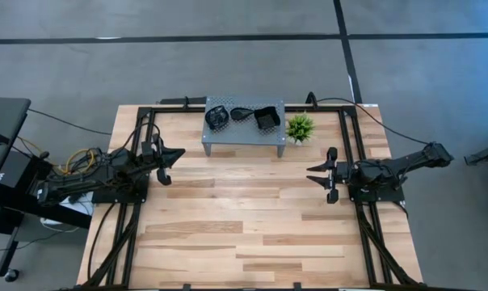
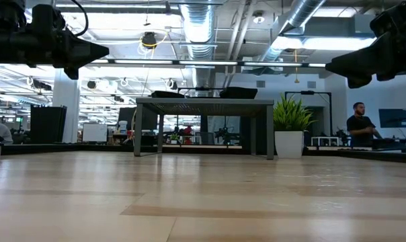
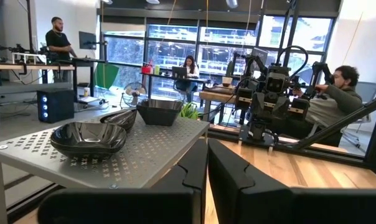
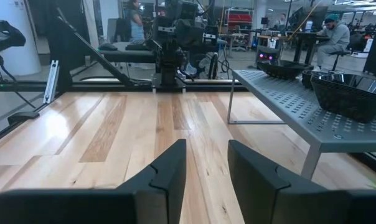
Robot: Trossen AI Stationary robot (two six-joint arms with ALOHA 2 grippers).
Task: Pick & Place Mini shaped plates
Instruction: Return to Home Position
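Three mini shaped plates, all glossy black, rest on top of the grey perforated stand (image 1: 244,136) at the table's far middle. They are a round one (image 1: 216,118), a teardrop one (image 1: 242,114) and a wavy square one (image 1: 267,119). The left wrist view shows the same round plate (image 3: 88,138), teardrop plate (image 3: 119,118) and square plate (image 3: 159,111). My left gripper (image 1: 173,162) hovers shut at the table's left side, level and clear of the stand. My right gripper (image 1: 315,175) hovers at the right side, open, with nothing between its fingers (image 4: 169,174).
A small green plant (image 1: 300,127) stands just right of the stand. Black frame rails (image 1: 353,145) run along the table's left, right and far sides. Bare wood (image 1: 244,210) stretches between the two arms. People work at desks in the room beyond.
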